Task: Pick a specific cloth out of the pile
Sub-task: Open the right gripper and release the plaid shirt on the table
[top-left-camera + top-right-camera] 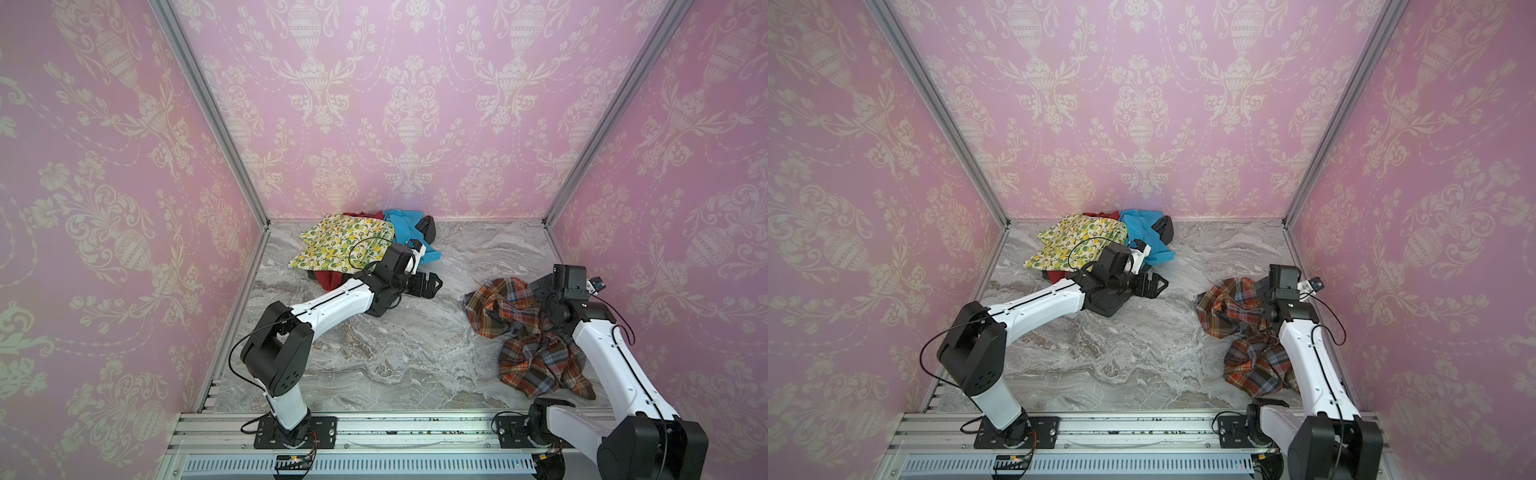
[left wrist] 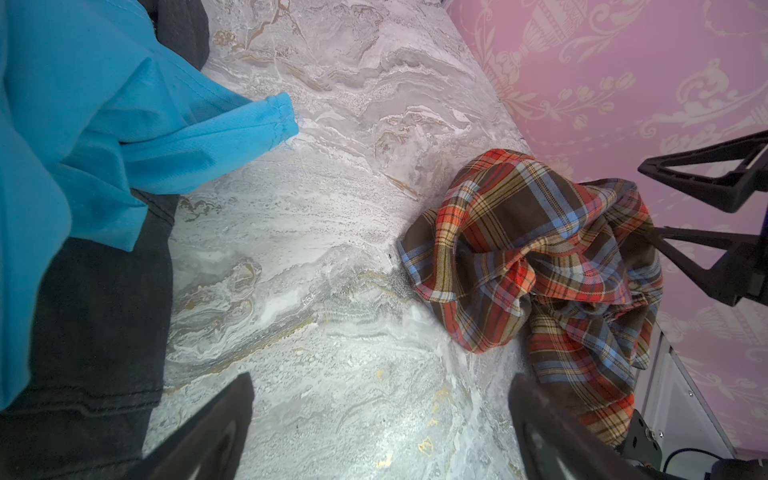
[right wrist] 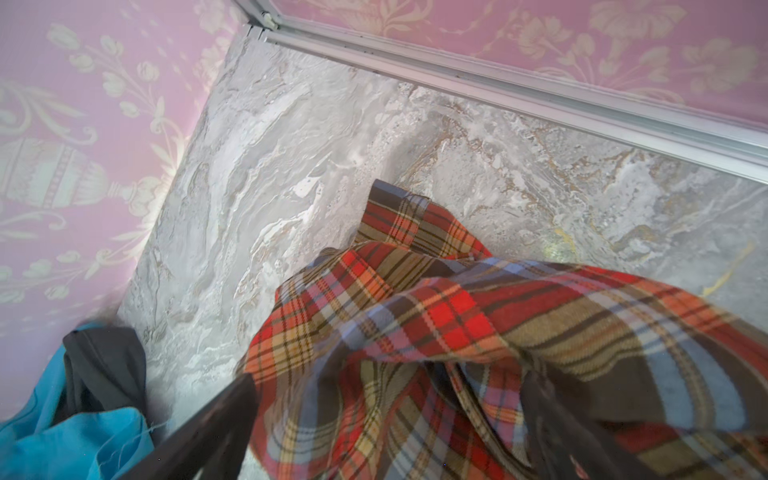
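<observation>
The plaid cloth lies crumpled on the marble table at the right, apart from the pile at the back. My right gripper hovers at the cloth's far edge, open. In the right wrist view its fingers stand wide apart, with loose folds of the cloth lying between them. My left gripper is open over bare marble just in front of the pile. Nothing sits between its fingers in the left wrist view.
The pile holds a cream lemon-print cloth, a bright blue cloth, a dark red one and black fabric. Pink wallpapered walls enclose the table on three sides. An aluminium rail runs along the front.
</observation>
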Tool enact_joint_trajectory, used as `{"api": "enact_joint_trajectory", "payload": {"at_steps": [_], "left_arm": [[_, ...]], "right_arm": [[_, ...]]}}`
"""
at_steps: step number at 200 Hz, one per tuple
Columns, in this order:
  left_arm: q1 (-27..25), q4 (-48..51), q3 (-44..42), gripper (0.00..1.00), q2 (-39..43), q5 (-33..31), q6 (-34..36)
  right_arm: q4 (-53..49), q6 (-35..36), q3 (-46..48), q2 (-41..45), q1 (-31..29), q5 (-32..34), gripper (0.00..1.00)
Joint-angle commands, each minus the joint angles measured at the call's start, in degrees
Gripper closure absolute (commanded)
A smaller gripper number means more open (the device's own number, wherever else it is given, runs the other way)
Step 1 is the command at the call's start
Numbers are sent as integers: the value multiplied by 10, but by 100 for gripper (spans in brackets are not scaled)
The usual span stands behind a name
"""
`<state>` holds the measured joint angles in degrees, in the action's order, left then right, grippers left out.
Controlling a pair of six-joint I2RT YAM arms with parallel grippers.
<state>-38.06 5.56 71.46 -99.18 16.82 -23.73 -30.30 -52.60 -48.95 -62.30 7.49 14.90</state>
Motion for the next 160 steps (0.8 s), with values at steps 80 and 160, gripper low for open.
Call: {"api": "enact_joint_trajectory", "payload": {"at_steps": [80,160], "left_arm": [[16,26,-4,2,16,-5,21],[65,22,-58,2,65,-5,15]], "right_arm": [[-98,289,-168,-118,-216,4,8],[-114,315,-225,-292,-243,-41,19]]}}
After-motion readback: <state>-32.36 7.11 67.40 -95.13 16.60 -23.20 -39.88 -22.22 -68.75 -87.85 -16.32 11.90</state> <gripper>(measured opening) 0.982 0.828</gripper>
